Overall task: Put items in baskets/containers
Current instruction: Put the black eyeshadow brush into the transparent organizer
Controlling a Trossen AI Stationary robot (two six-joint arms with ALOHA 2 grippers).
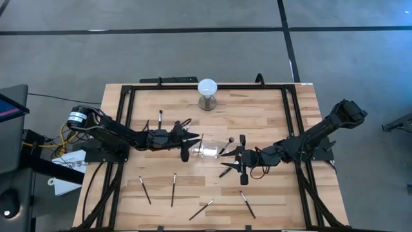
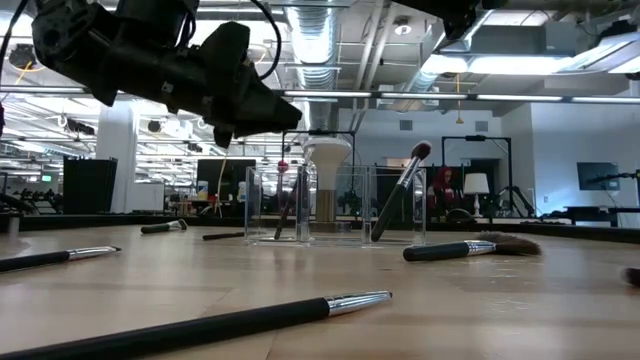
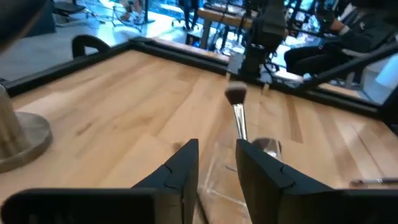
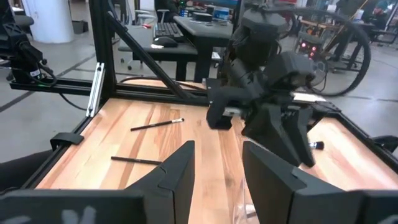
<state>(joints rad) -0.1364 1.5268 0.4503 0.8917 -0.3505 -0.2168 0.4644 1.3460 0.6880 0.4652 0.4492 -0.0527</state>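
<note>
The clear holder (image 1: 206,150) stands at the table's middle and shows glassy in the low view (image 2: 335,205). A brush with a fluffy head (image 3: 236,99) leans in its right compartment (image 2: 402,185). A second brush (image 2: 288,205) stands in its left compartment. My left gripper (image 1: 190,137) is open and empty, hovering above the holder's left end (image 3: 217,171). My right gripper (image 1: 230,159) is open and empty, just right of the holder (image 4: 217,168). A fan-headed brush (image 2: 470,248) lies on the table to the holder's right. Several brushes lie loose on the table.
A white globe on a metal base (image 1: 207,92) stands at the far middle. Loose brushes lie at the far left (image 1: 159,118) and along the near side (image 1: 173,189) (image 1: 201,209) (image 1: 248,204). A black frame (image 1: 129,103) borders the table.
</note>
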